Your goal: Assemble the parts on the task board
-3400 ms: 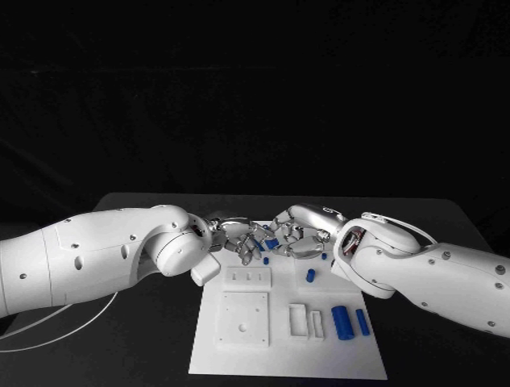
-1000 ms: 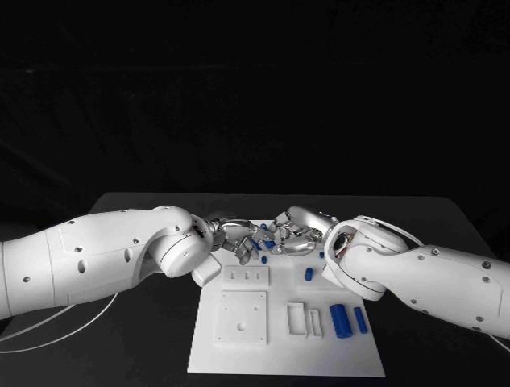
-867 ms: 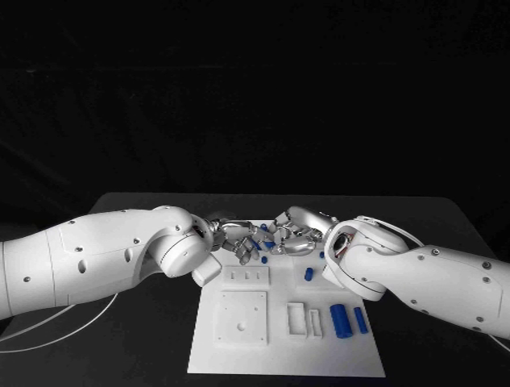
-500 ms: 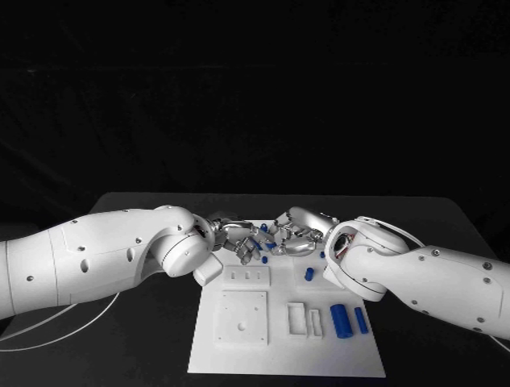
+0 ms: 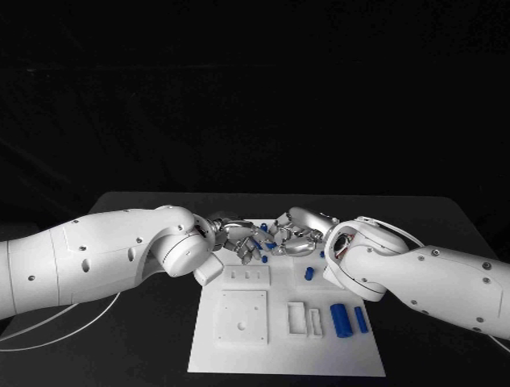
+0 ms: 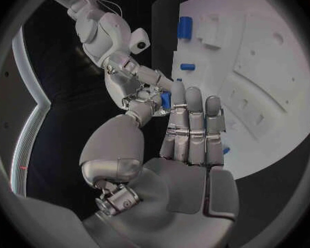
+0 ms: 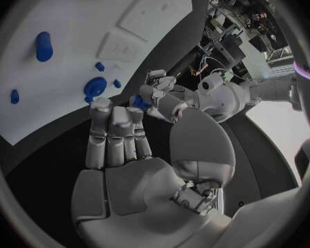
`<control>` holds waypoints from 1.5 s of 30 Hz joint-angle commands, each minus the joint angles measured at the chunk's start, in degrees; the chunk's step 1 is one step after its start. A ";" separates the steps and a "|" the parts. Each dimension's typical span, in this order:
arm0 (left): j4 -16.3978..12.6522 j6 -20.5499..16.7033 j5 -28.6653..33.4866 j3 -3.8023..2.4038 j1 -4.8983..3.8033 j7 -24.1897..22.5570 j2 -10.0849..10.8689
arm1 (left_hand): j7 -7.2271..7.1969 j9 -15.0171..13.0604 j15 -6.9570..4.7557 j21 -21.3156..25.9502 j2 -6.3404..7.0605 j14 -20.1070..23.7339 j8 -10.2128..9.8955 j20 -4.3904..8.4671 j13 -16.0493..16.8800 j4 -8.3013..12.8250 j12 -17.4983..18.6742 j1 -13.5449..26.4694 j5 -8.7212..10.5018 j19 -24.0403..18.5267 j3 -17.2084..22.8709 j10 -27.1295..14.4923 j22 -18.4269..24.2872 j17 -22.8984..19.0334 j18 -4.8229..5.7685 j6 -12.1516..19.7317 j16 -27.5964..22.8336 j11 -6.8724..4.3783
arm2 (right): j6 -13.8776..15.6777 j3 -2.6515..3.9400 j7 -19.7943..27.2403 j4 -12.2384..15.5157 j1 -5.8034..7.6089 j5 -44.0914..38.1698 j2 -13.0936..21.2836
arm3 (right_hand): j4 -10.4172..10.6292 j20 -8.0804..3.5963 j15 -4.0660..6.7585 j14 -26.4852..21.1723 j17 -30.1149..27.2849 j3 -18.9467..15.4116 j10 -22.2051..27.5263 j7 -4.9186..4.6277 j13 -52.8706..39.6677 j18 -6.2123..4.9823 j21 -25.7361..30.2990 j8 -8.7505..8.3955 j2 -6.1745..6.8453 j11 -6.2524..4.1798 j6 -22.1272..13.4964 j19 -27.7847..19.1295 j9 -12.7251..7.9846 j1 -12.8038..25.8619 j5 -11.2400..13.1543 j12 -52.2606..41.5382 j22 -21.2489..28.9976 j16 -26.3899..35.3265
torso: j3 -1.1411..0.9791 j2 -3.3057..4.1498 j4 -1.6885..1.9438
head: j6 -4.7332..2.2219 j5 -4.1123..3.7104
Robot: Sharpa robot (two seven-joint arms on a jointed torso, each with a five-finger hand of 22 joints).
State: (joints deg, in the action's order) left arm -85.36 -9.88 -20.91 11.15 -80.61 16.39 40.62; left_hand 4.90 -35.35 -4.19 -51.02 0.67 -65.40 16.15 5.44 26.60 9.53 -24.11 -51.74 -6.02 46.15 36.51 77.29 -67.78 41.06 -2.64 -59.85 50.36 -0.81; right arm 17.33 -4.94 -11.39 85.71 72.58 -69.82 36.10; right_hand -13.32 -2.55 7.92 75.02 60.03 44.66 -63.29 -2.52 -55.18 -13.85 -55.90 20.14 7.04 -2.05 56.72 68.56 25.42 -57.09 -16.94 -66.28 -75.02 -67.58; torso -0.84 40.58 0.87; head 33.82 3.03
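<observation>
Small blue part (image 5: 271, 244) pinched between meeting fingertips of left hand (image 5: 238, 240) and right hand (image 5: 298, 231), above task board (image 5: 288, 355).

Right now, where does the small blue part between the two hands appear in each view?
Head view: the blue part is between the left hand and right hand, over the task board's far end.
Left wrist view: the blue part is just past that hand's fingertips.
Right wrist view: likewise.
Shared landmark: the white task board.
</observation>
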 commanded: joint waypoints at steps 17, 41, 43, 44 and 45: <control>-0.28 0.94 1.46 -0.04 0.03 -0.22 -0.20 | 0.33 0.45 0.10 0.52 2.47 -0.10 -1.03 4.21 0.17 -1.04 0.78 5.49 -0.58 -0.49 -0.42 0.12 0.27 -0.07 1.12 0.45 -0.41 0.00 | -0.43 0.07 0.44 0.31 -0.15 -0.30 -0.43 | -0.37 -0.08 0.28 0.32 0.11 0.06 -0.32 -1.69 -0.05 -1.15 -0.24 1.38 -0.27 -0.08 4.86 0.49 0.26 0.54 -0.80 0.07 -0.75 0.02 | 0.00 0.00 0.01 | 0.08 0.01; -0.01 1.31 0.93 -0.04 0.04 0.15 -0.66 | 0.25 0.23 0.05 0.23 1.66 -0.19 -0.86 4.21 0.44 0.93 0.83 1.39 2.05 -0.55 0.84 0.28 0.10 0.09 1.02 0.13 -0.31 -0.08 | -0.51 0.07 0.22 0.41 -0.18 -0.40 -0.52 | -0.47 -0.09 0.30 0.37 0.16 0.05 -0.42 -1.66 -0.06 -1.15 -0.25 1.42 -0.26 -0.10 4.96 0.58 0.27 0.68 -1.67 0.11 -0.76 0.01 | -0.01 0.00 0.00 | 0.26 -0.04; -0.01 1.30 0.87 -0.04 0.06 0.12 -0.71 | 0.23 0.20 0.05 0.21 1.67 -0.22 -0.82 4.20 0.46 1.35 0.83 0.82 2.11 -0.53 0.88 0.31 0.09 0.11 1.03 0.08 -0.29 -0.10 | -0.58 0.07 0.20 0.43 -0.18 -0.40 -0.53 | -0.47 -0.09 0.30 0.38 0.16 0.05 -0.42 -1.66 -0.06 -1.15 -0.25 1.42 -0.27 -0.10 4.96 0.58 0.27 0.69 -1.72 0.11 -0.76 0.01 | -0.03 0.00 0.01 | 0.31 -0.02; -0.01 1.27 0.82 -0.04 0.06 0.11 -0.71 | 0.22 0.19 0.05 0.21 1.55 -0.23 -0.80 4.20 0.47 1.41 0.82 0.68 2.11 -0.53 0.91 0.34 0.10 0.11 1.04 0.05 -0.28 -0.11 | -0.62 0.07 0.18 0.43 -0.18 -0.41 -0.54 | -0.47 -0.09 0.30 0.38 0.16 0.05 -0.43 -1.66 -0.06 -1.15 -0.26 1.42 -0.26 -0.10 4.97 0.59 0.27 0.70 -1.76 0.11 -0.76 0.01 | -0.02 0.00 0.01 | 0.31 -0.02; -0.01 1.24 0.80 -0.04 0.06 0.12 -0.73 | 0.21 0.17 0.04 0.22 1.34 -0.25 -0.78 4.20 0.48 1.54 0.82 0.43 2.10 -0.53 0.96 0.36 0.11 0.12 1.04 0.01 -0.27 -0.11 | -0.65 0.07 0.17 0.41 -0.18 -0.42 -0.57 | -0.48 -0.09 0.30 0.38 0.17 0.05 -0.43 -1.66 -0.07 -1.15 -0.26 1.42 -0.26 -0.10 4.97 0.59 0.27 0.70 -1.80 0.11 -0.76 0.01 | -0.02 0.00 0.01 | 0.31 -0.02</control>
State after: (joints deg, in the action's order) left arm -85.03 -9.64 -20.13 11.16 -80.60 17.01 40.30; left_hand 5.30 -35.11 -4.18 -50.79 1.93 -65.40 15.48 5.33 27.00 10.84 -23.47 -50.86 -3.82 45.86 37.56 77.47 -67.62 41.12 -2.10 -59.46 50.14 -0.62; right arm 17.27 -4.97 -12.27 85.71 72.38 -69.92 35.89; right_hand -13.62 -2.56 7.83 75.50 60.12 44.68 -63.29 -2.43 -55.18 -13.85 -55.90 21.46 7.25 -2.05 57.50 68.97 25.68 -56.41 -18.64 -66.27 -75.02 -67.57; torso -0.86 40.58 0.87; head 34.11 3.00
